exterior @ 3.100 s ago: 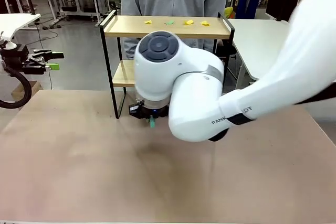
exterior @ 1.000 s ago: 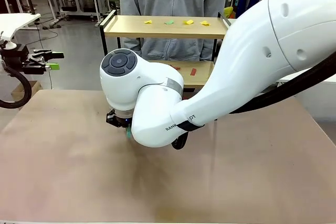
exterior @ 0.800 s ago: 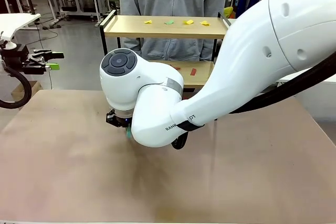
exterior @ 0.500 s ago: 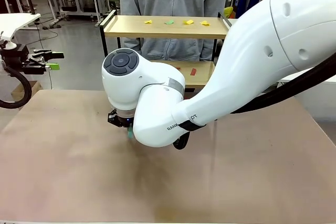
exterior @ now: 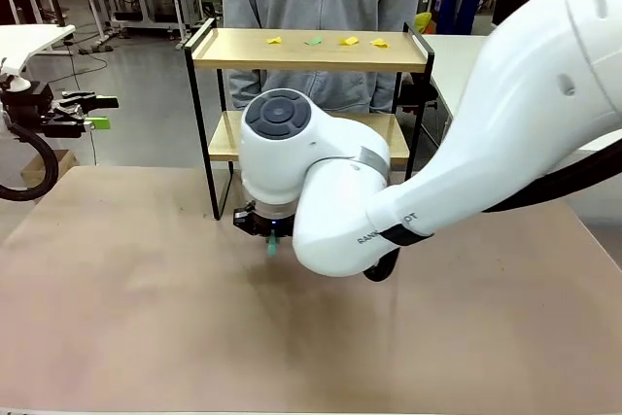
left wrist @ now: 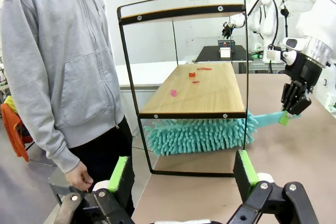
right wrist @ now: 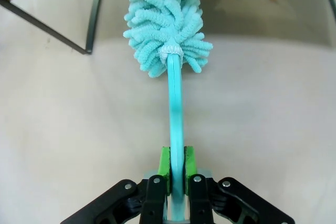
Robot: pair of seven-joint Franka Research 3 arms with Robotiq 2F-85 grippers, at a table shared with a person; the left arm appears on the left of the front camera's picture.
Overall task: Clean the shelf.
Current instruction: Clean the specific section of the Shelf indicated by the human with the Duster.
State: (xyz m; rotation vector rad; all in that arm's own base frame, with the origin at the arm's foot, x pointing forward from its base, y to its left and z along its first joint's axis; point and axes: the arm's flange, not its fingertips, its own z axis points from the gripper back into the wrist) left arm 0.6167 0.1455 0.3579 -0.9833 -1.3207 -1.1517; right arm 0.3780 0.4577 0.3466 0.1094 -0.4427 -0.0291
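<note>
Shelf [exterior: 309, 49] stands at the far edge of the table [exterior: 146, 318], just beyond your right gripper [right wrist: 176, 169], which is clamped tight on the handle of a teal duster [left wrist: 197, 135]. The fluffy head of the duster reaches under the lower board, between the frame's legs, and the gripper itself sits outside the frame. Your left gripper [left wrist: 182, 171] hangs well apart from the shelf, jaws wide, holding nothing. Small coloured scraps [exterior: 313, 42] lie on both boards. A person [left wrist: 63, 66] stands behind it.
</note>
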